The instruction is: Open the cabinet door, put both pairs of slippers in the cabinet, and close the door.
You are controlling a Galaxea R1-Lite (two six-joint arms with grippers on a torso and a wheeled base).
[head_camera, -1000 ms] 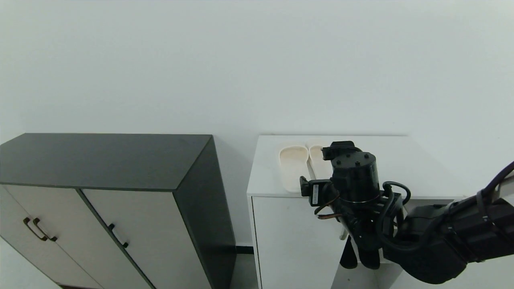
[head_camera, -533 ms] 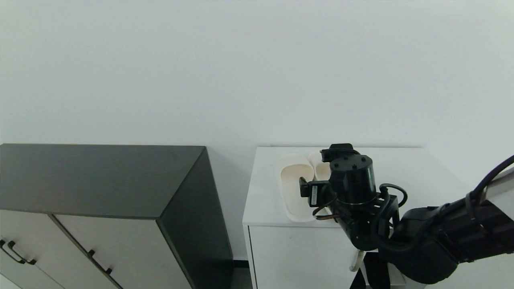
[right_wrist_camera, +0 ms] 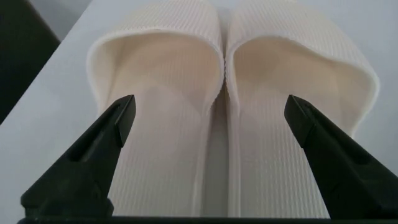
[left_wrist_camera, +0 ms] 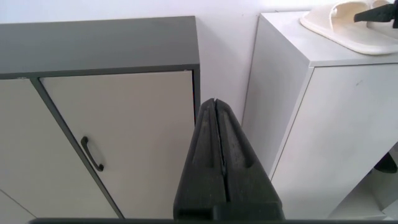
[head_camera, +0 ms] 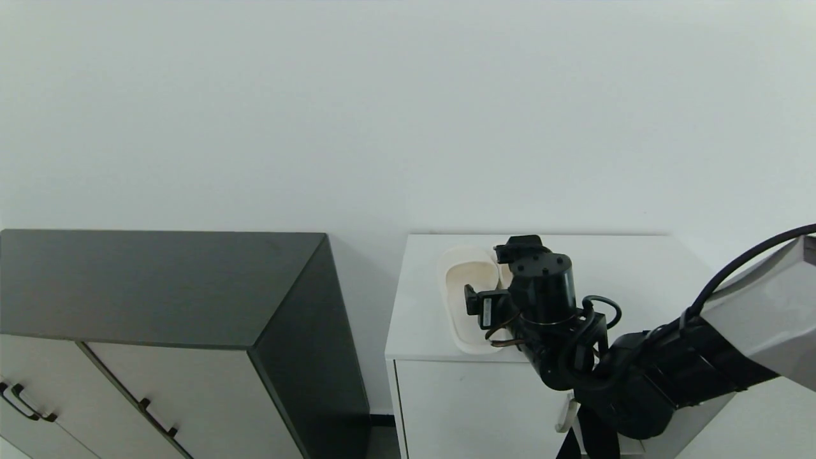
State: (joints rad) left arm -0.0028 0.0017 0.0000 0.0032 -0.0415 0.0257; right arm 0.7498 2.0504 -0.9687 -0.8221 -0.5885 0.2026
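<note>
Right hand (right_wrist_camera: 209, 104) matte black, with looped cables (head_camera: 599, 305) and grey shell (head_camera: 768, 306).

A plain white wall (head_camera: 408, 115) ran behind the furniture. Against it stood a cabinet (head_camera: 159, 280) with a dark grey top, its pale doors (head_camera: 210, 395) shut and fitted with dark handles (head_camera: 155, 417). A white cupboard (head_camera: 459, 408) stood just beside it, across a narrow gap. The light was even.
</note>
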